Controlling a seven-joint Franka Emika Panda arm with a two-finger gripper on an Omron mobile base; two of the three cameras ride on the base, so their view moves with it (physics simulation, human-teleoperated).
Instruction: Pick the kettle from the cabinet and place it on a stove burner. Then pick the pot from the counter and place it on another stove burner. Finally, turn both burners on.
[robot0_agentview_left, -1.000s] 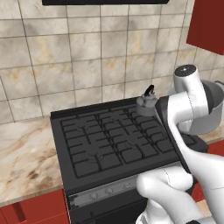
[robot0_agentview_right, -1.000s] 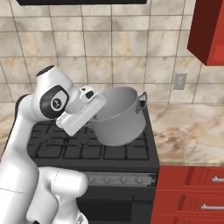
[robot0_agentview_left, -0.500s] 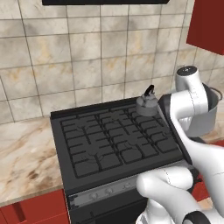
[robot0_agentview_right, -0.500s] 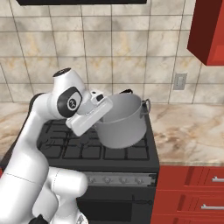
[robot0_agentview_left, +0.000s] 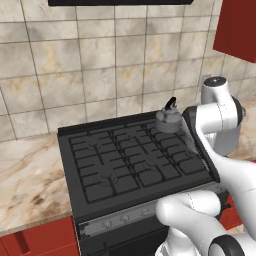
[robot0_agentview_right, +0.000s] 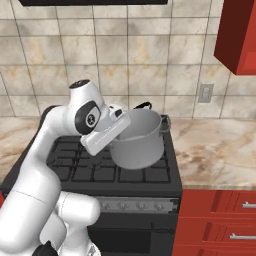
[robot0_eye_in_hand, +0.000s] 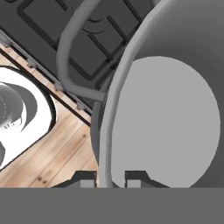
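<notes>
One gripper (robot0_eye_in_hand: 110, 177) has its jaws clamped on the rim of the pot (robot0_agentview_right: 137, 140), holding it tilted in the air above the cooktop's (robot0_agentview_right: 125, 172) right front grates; the kettle (robot0_agentview_left: 168, 120) sits on the rear right burner (robot0_agentview_left: 172, 131).

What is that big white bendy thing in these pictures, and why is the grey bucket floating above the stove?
The white bendy thing is a robot arm. Two pictures come from cameras riding behind it, one on its left and one on its right. The third comes from a camera on its hand, looking down past the jaws.

The bucket is really a cooking pot. It is not floating: the gripper pinches its rim, one jaw inside and one outside, and holds it tilted in the air above the black stove.

At the stove's back corner sits a small grey kettle with a black handle. Beige marble counter lies beside the stove, and a red cabinet hangs on the tiled wall.
</notes>
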